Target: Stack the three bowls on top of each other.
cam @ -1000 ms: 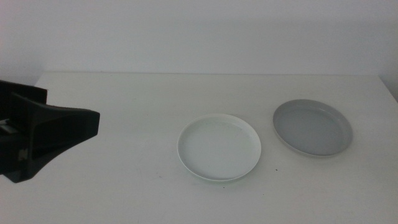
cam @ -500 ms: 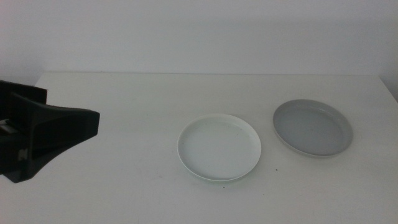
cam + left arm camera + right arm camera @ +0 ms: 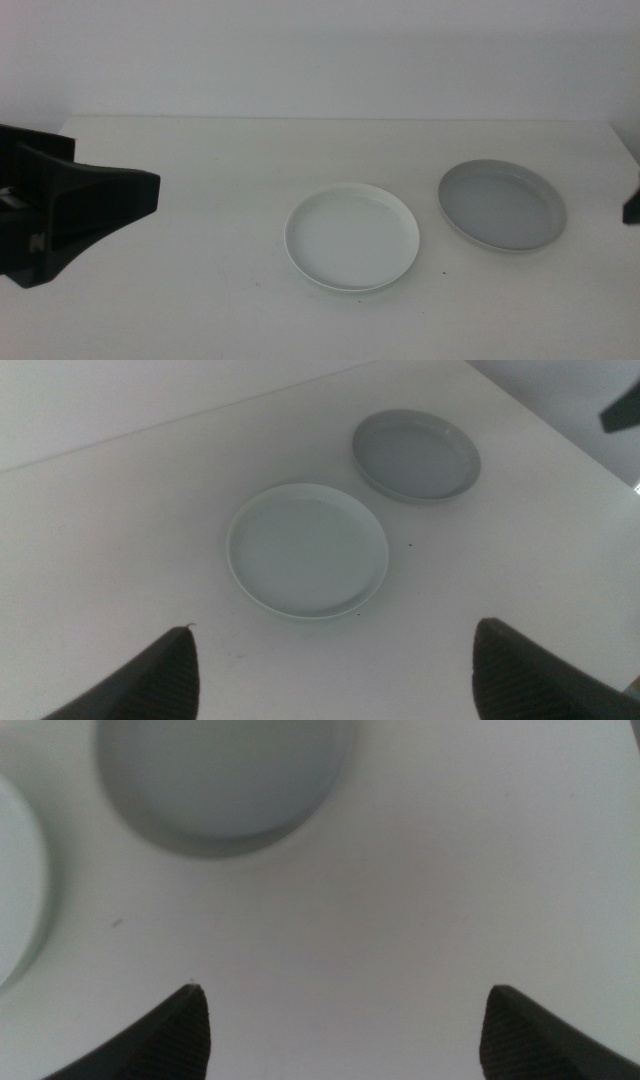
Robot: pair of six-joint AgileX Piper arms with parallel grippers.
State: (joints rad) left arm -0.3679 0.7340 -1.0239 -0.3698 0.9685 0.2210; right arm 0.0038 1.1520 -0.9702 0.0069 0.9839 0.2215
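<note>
Both pairs of jaws stand wide apart with nothing between them. The left gripper [image 3: 335,670] hangs above the white table [image 3: 200,300] at its left side, seen in the middle view as a dark wedge [image 3: 70,220]; ahead of its jaws, well apart from them, lies the white bowl [image 3: 307,548], seated in a mint green bowl whose rim shows only as a thin pale edge beneath it [image 3: 345,289]. Beyond that pair, further from the left jaws, sits the grey bowl [image 3: 416,455], near the white one but not touching it. The right gripper [image 3: 345,1030] hovers over bare tabletop, with the grey bowl [image 3: 225,780] ahead of its jaws and the white bowl's rim [image 3: 20,890] off to one side. Only a dark corner of that arm shows at the middle view's right edge [image 3: 632,205]. Nothing lies between either gripper and the bowls.
</note>
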